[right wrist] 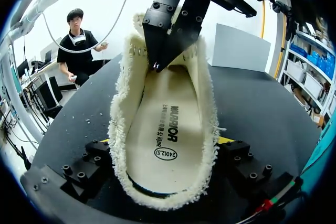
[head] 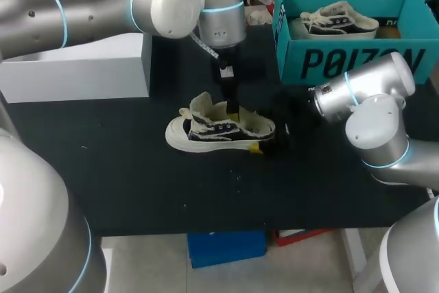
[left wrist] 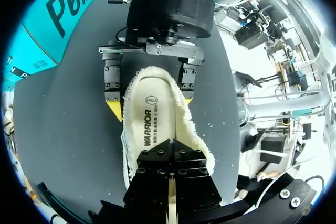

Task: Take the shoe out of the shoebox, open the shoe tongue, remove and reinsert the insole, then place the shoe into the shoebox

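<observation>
Now out of the shoebox [head: 357,60], the shoe [head: 219,132] lies on the dark table [head: 103,169].
The right claw [right wrist: 165,142] clamps the heel from both sides, its yellow tips mostly hidden by the fleecy collar. The left claw [left wrist: 170,148] reaches inside over the insole [right wrist: 163,129], its fingers pressed together; the pale sliver between them is too small to identify.
</observation>
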